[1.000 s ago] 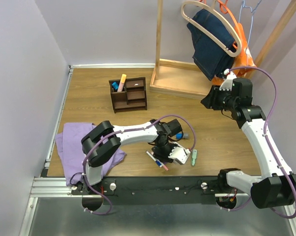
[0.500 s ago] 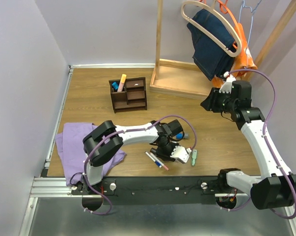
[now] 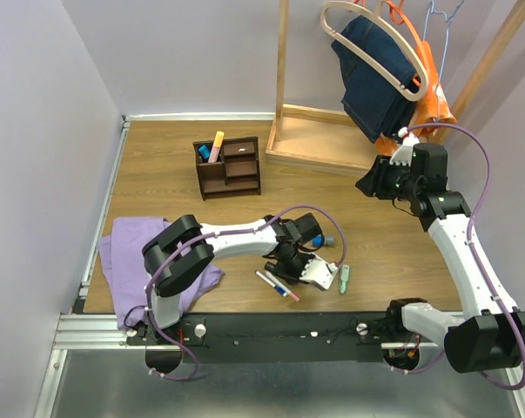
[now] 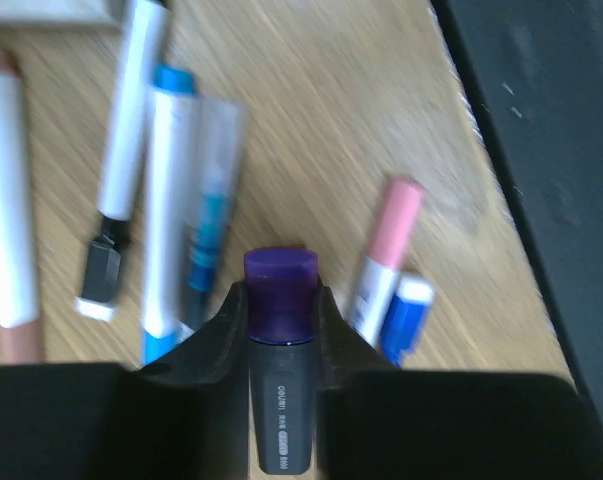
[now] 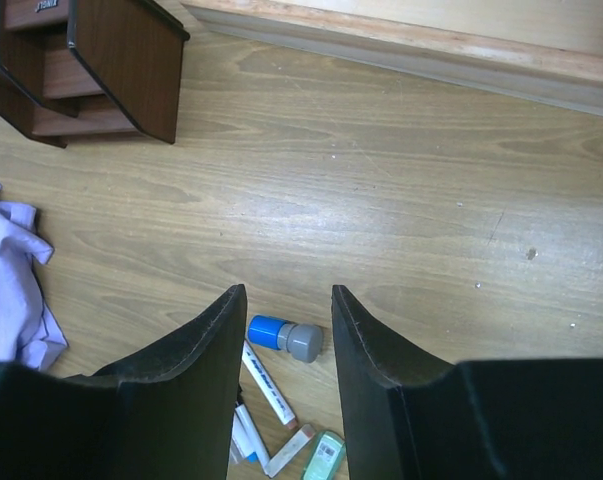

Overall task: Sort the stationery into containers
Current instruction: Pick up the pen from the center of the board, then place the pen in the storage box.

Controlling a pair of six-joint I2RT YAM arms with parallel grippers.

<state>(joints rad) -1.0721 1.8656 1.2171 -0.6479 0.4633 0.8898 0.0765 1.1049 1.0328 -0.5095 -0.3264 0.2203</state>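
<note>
My left gripper [image 4: 280,305] is shut on a black highlighter with a purple cap [image 4: 280,275], low over the wood near the table's front edge [image 3: 279,264]. Loose stationery lies around it: a white marker [image 4: 131,120], a blue-and-white pen [image 4: 169,200], a pink-capped pen [image 4: 386,250] and a blue cap [image 4: 406,318]. A stubby blue-grey cylinder [image 5: 284,337] and a pale green piece [image 5: 326,457] lie close by. The dark brown organiser [image 3: 229,167] stands at the back left with a yellow highlighter [image 3: 217,139] in it. My right gripper [image 5: 286,300] hangs open and empty, high at the right [image 3: 371,181].
A purple cloth [image 3: 136,252] lies at the front left, under the left arm's elbow. The light wooden rack base [image 3: 319,139] sits at the back, with jeans on a hanger [image 3: 375,70] above it. A black rail [image 3: 271,329] runs along the near edge.
The left jaws have narrowed onto the purple-capped highlighter, and the left wrist has shifted slightly over the pile. The right arm has stayed still.
</note>
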